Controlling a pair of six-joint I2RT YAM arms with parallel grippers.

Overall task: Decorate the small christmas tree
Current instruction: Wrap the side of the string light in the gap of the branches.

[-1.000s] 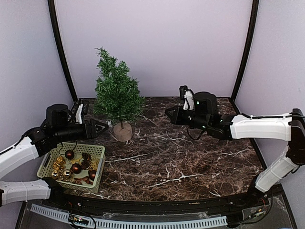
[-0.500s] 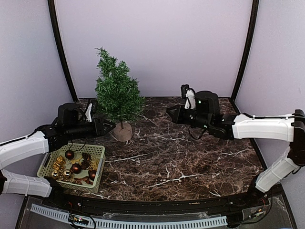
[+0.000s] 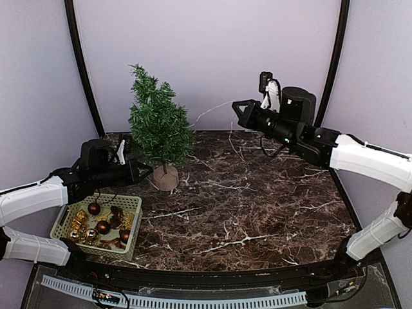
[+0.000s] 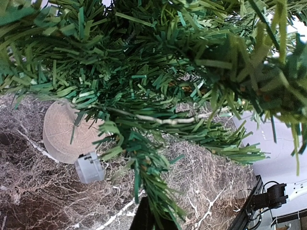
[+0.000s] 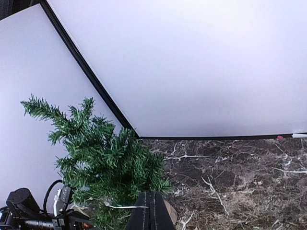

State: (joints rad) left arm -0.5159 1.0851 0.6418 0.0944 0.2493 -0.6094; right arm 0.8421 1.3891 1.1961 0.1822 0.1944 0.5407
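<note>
The small christmas tree stands at the back left on its round wooden base. My left gripper is shut at the tree's lower branches, well above the base. In the left wrist view its dark fingers are together with a branch tip lying across them; whether they pinch anything I cannot tell. My right gripper is raised at the back centre, shut on a thin white wire that runs to the tree. The wire threads through the branches, and a small white cap hangs by the base.
A pale green basket at the front left holds dark red baubles and gold ornaments. Black frame posts rise at both back corners against the white walls. The marble tabletop spreads right of the tree.
My left gripper moved right to the tree's lower branches and closed. My right arm lifted up and back, drawing the white wire out from the tree.
</note>
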